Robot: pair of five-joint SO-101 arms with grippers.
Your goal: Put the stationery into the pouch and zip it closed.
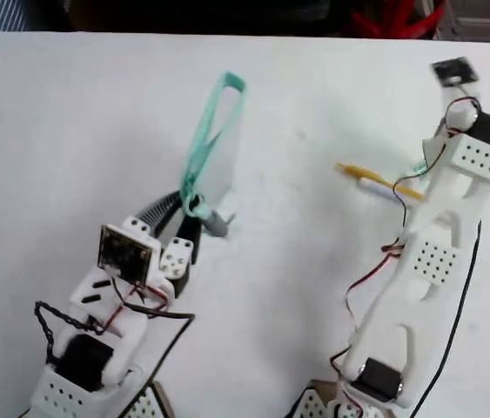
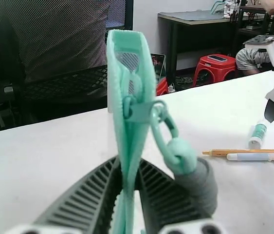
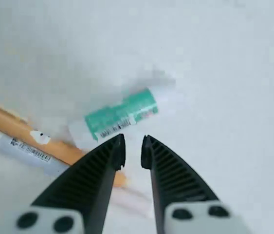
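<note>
Ribbed and dark, the left claw (image 2: 129, 165) sits closest, clamped on the lower edge of the mint-green pouch (image 2: 127, 83), which stands upright on edge on the bench (image 1: 70, 131). From the pouch's zip hangs a green ring with a grey pull tab (image 2: 200, 183), resting against one claw finger. The zip band runs up the narrow edge of the pouch, and a patch of grey mesh shows near its top.

Across the bench, the right claw (image 3: 133, 144) has its tips a narrow gap apart, poised just over the glue stick (image 3: 122, 117), a white tube with a green label. The label carries a barcode and small print too fine to read. Just beside the glue stick lie an orange pencil (image 3: 0, 117) and a white pen (image 3: 25, 151), side by side; the pen also bears a barcode strip, and the pencil a small white sticker.

White and matte, the bench surface runs between the pouch and the stationery, which sit well apart. In the high view its far edge crosses the top, well beyond the left arm but only just beyond the right.

Beyond that edge, the left wrist view shows a mesh-backed chair (image 2: 54, 34), a dark desk (image 2: 200, 17) and a red stool (image 2: 219, 63) on the floor.
</note>
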